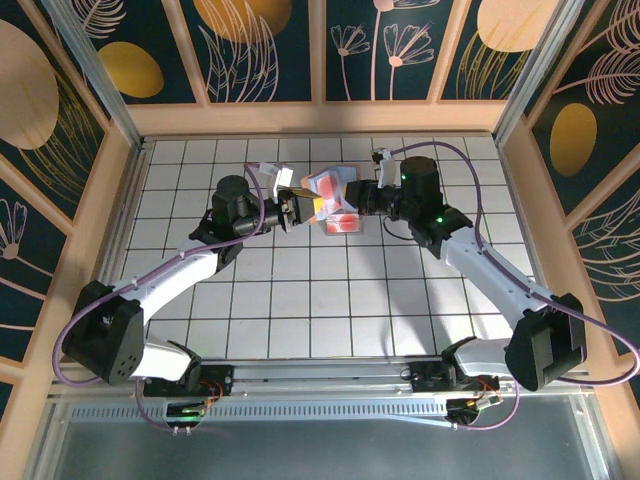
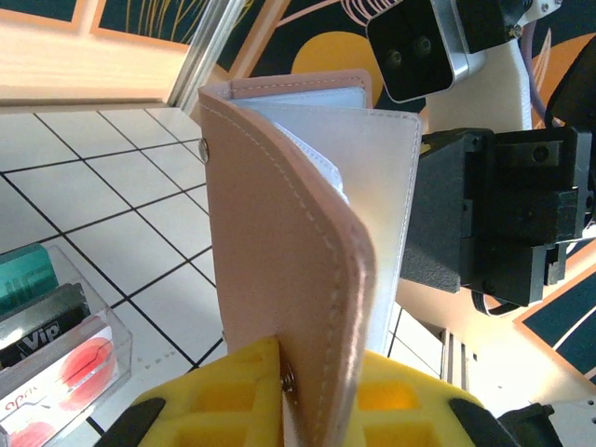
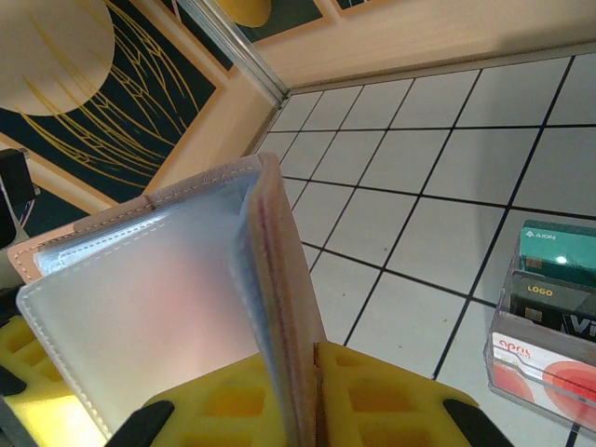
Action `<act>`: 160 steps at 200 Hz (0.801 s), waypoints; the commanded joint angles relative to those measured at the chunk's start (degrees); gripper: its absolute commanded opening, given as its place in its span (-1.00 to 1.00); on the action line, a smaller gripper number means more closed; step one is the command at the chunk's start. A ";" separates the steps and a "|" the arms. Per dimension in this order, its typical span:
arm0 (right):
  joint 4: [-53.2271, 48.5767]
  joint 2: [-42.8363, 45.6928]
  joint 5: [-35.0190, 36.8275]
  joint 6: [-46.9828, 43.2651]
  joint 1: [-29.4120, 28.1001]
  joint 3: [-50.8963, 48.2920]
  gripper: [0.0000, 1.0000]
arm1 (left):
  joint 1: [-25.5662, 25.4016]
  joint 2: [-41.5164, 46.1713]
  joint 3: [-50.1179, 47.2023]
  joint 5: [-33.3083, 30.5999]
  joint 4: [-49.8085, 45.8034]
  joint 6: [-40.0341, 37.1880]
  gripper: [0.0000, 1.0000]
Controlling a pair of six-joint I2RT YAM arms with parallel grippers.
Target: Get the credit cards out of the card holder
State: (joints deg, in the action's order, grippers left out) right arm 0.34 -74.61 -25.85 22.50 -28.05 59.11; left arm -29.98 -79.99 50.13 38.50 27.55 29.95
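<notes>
The holder [image 1: 325, 190] hangs over the table [image 1: 300, 300] between both pincers, spread open like a book. The left pincer [image 2: 303, 396] is closed on the tan cover, and the right pincer [image 3: 303, 396] is closed on the other cover. From each pincer the holder's long side runs straight away from the fingers.

I judge it light and soft. The covers bend, and the clear sleeves [image 3: 140, 298] look thin and slippery, so the stitched edge is the safer place to pinch. Whether a card remains inside, I cannot tell. Some cards [image 3: 549, 279] stand in a tray [image 3: 492, 358] below, beside the right pincer.
</notes>
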 commanded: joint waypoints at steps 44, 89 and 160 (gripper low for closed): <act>3.44 0.17 -3.60 0.13 -0.08 -0.57 -0.32 | -0.42 1.11 0.06 1.91 2.51 -0.77 -0.87; 3.73 1.02 -4.40 -0.09 -0.10 -0.64 -0.03 | -0.43 0.72 0.01 -0.35 1.57 -0.63 -0.96; 5.86 2.54 -6.50 -1.03 -0.73 -2.26 0.58 | -0.43 0.69 0.21 -1.23 1.81 0.09 -1.00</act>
State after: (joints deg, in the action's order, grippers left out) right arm 3.88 -73.52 -31.27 22.79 -28.16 57.36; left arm -30.00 -79.99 50.09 37.39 27.55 30.00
